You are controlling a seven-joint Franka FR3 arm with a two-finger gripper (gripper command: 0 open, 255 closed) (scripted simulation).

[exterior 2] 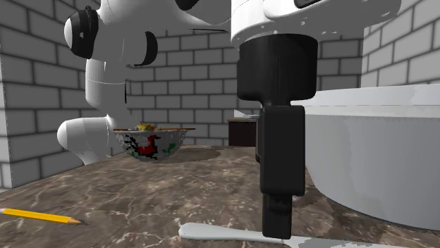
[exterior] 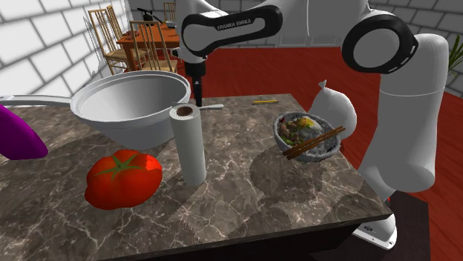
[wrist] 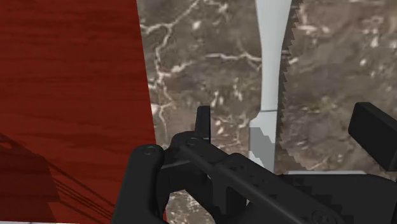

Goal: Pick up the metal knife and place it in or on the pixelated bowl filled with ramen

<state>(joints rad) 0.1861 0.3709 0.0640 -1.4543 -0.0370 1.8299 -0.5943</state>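
The claw (wrist: 287,125) hangs low over the knife (wrist: 272,76) on the bench (wrist: 210,76), its fingers apart on either side of the knife. The ramen bowl (exterior: 282,138) sits well apart from the knife.

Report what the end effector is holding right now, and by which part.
Nothing is held. The end effector is open, its fingers standing apart on either side of the knife, which lies on the marble table untouched.

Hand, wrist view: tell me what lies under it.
The knife lies flat on the marble table under the hand, between its open fingers. The hand's own body covers the knife's near end.
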